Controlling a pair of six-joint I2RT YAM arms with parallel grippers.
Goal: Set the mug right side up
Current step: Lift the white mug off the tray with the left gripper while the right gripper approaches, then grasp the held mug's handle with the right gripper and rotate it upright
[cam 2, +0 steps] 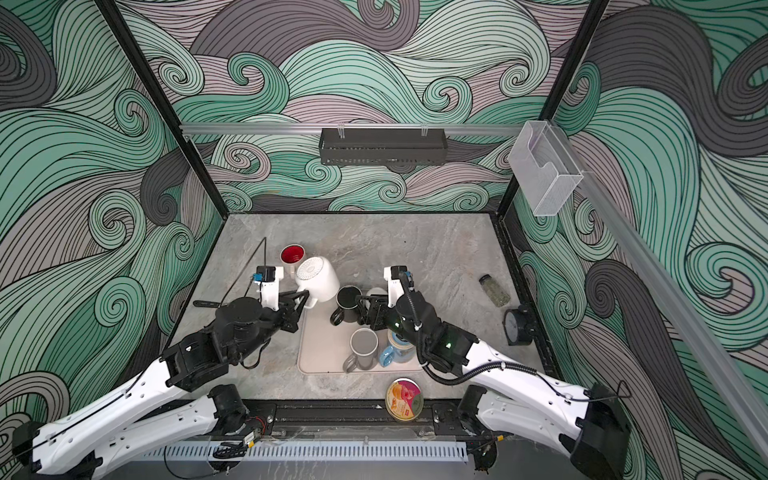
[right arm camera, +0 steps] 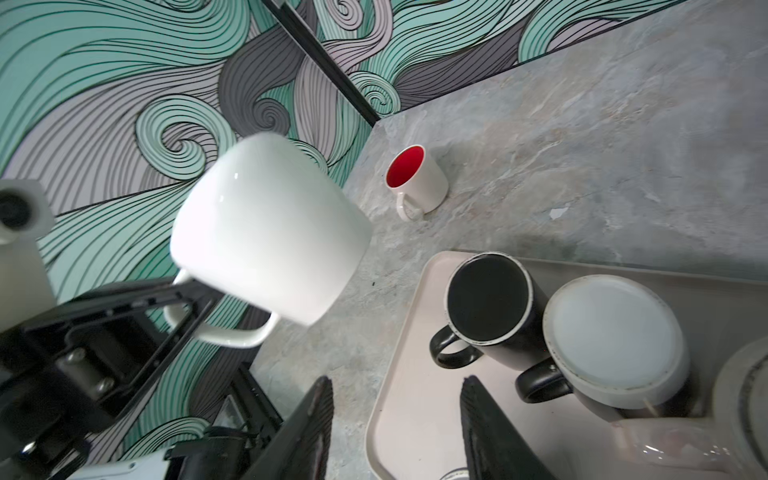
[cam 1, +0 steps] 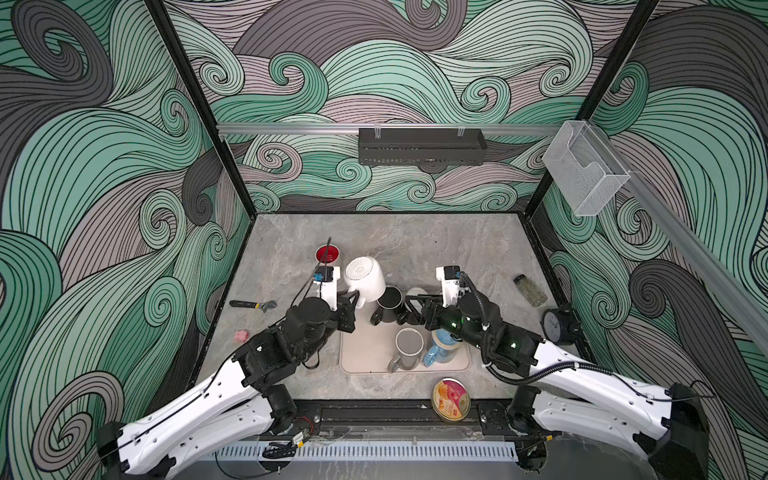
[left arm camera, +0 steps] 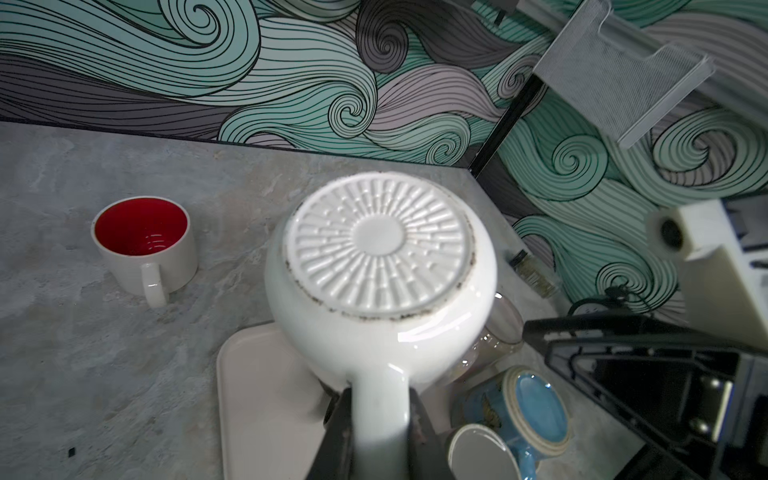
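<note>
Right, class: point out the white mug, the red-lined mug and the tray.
white mug (left arm camera: 378, 245): left wrist view, ribbed base.
red-lined mug (right arm camera: 405, 166): right wrist view, red inside.
tray (cam 1: 365, 353): a top view, bare left part.

Grey table (cam 1: 415, 241), tray (cam 1: 361, 357), wrench (cam 1: 253, 305), clock (cam 1: 555, 326), jar (cam 1: 530, 291)

Six mugs in all: one white mug (cam 1: 365, 277), one red-lined mug (cam 1: 327, 254), one black mug (cam 1: 390, 303), one pale mug with a black handle (right arm camera: 611, 340), one grey mug (cam 1: 409, 344) and one blue mug (cam 1: 441, 348). One clear glass (left arm camera: 503, 332), mostly hidden. One beige tray (cam 1: 363, 353). One wrench (cam 1: 253, 304). One small pink block (cam 1: 241, 335). One spice jar (cam 1: 530, 291). One black clock (cam 1: 555, 326). One round tin (cam 1: 451, 399). Two wall fittings: one black rack (cam 1: 422, 145) and one clear holder (cam 1: 586, 166). Two robot arms: one left arm (cam 1: 216, 390) and one right arm (cam 1: 582, 374).
</note>
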